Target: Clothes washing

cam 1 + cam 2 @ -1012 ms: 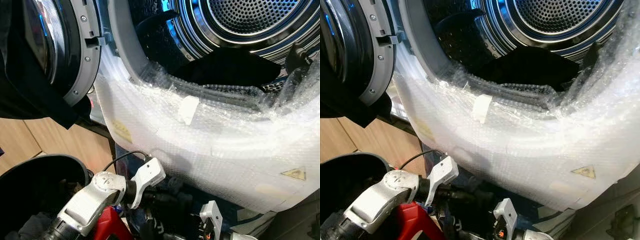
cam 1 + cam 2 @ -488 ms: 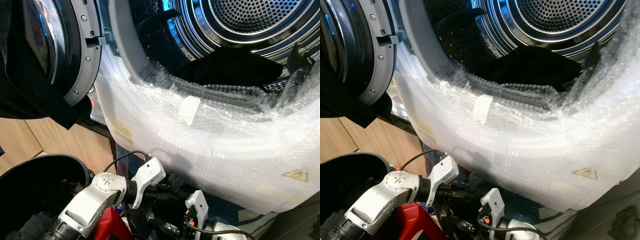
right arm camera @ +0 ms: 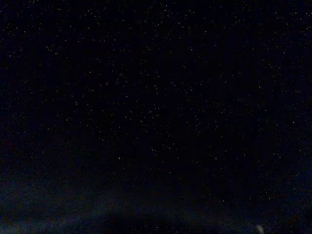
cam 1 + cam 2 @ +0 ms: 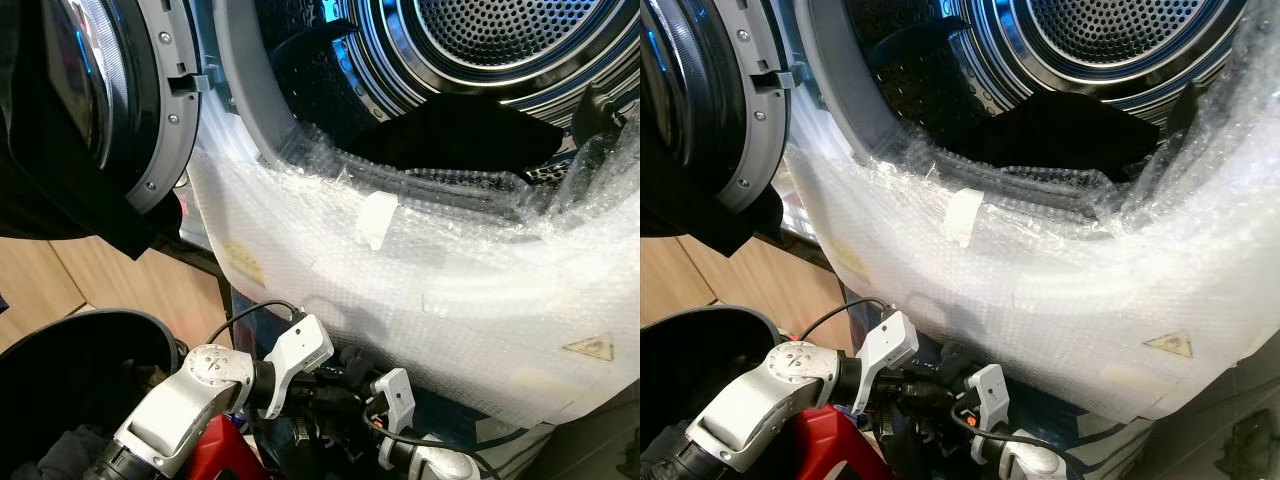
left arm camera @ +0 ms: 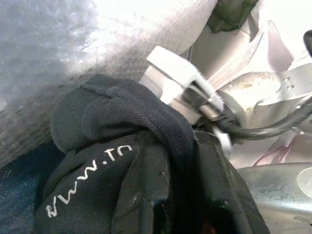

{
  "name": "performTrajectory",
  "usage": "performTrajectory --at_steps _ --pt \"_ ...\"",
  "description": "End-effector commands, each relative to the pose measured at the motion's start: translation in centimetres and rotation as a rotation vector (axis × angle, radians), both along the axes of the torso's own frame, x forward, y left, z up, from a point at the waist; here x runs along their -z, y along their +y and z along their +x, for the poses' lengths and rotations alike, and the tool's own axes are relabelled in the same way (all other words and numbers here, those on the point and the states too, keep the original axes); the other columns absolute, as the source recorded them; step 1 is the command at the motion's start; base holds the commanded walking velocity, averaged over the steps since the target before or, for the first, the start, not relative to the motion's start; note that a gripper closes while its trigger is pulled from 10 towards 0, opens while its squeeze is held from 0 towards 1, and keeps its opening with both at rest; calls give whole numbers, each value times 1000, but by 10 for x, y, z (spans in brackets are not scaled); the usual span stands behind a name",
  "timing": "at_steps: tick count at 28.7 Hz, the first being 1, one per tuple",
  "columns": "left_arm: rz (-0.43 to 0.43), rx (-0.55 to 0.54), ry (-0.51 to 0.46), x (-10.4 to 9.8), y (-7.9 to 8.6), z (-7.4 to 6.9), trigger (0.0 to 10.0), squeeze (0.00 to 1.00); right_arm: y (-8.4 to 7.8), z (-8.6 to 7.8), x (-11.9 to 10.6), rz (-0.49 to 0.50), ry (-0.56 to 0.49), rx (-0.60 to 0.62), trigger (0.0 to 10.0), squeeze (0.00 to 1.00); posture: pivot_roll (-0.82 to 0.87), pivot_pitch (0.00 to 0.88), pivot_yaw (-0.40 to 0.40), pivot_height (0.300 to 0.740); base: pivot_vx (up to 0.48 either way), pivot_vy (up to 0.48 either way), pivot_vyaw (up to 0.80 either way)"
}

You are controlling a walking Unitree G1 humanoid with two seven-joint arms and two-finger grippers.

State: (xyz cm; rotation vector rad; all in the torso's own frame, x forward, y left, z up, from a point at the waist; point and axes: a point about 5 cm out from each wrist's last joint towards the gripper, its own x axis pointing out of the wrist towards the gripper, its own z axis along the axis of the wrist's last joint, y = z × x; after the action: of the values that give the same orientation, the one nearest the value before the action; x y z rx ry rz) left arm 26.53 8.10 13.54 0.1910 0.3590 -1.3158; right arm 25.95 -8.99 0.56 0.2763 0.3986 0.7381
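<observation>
Black garment bunched low in front of the washer

My left wrist view has the black garment (image 5: 122, 161) with white lettering wrapped over the left gripper (image 4: 325, 385), which pinches it under the bubble-wrapped washer (image 4: 450, 290). The right gripper (image 4: 350, 400) sits beside it; can't tell its fingers. Open door (image 4: 120, 90) and black bin (image 4: 60, 380) on my left.
</observation>
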Motion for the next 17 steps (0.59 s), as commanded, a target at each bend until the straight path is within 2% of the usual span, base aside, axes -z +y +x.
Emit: performTrajectory --at_steps 1,4,5,7,8,17 --pt "-32 24 -38 -14 -3 1 0 0 -2 2 1 14 5 38 10000 0 29 0 31 740 0 0 0" --pt "-30 28 -39 -14 -2 1 0 0 -1 1 1 33 5 37 10000 0 28 0 34 740 0 0 0" --pt "-29 30 -39 -14 -2 0 0 0 -2 1 1 32 4 38 4745 0 28 0 35 740 0 0 0" --pt "-25 31 -39 -14 -1 -1 0 0 -5 -1 3 27 1 40 235 0 30 0 36 740 0 0 0" --pt "-24 31 -38 -14 0 -1 0 0 -6 -1 4 25 -1 39 0 0 29 0 37 740 0 0 0" --pt "-24 26 -35 -13 0 -1 0 0 -4 -1 0 80 -19 7 0 0 49 0 32 740 0 0 0"
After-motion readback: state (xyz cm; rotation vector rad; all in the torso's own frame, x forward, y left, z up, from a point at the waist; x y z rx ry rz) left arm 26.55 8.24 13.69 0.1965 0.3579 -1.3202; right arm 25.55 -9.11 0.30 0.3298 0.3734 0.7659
